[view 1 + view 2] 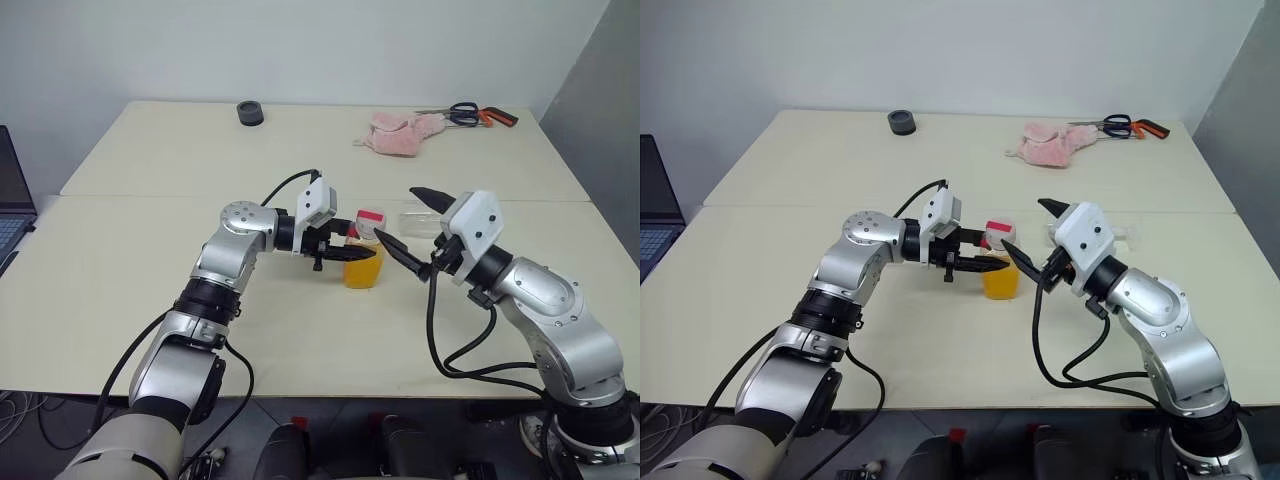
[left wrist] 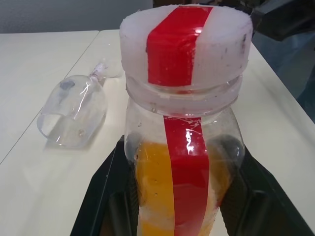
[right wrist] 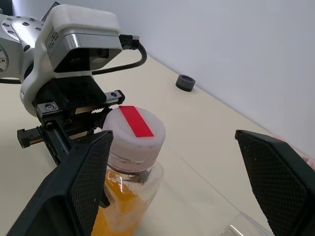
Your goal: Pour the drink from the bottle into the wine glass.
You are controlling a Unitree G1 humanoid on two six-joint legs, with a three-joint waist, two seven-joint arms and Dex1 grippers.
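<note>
The bottle (image 1: 363,262) stands upright on the table, about half full of the orange-yellow drink (image 2: 152,191), with a red stripe down its side. Its cap (image 3: 134,129) is white with a red strip across the top. My left gripper (image 1: 348,252) is shut on the bottle's body from the left. My right gripper (image 1: 395,211) hangs open just right of the cap, one finger beside it and one farther off to the right, touching nothing. The wine glass (image 2: 74,115) lies on its side on the table behind the bottle, empty, partly hidden by the right gripper (image 1: 1025,225).
A pink cloth (image 1: 400,135) and scissors (image 1: 475,115) lie at the table's far right. A small black round object (image 1: 250,113) sits at the far middle. A laptop (image 1: 10,205) is off the table's left edge.
</note>
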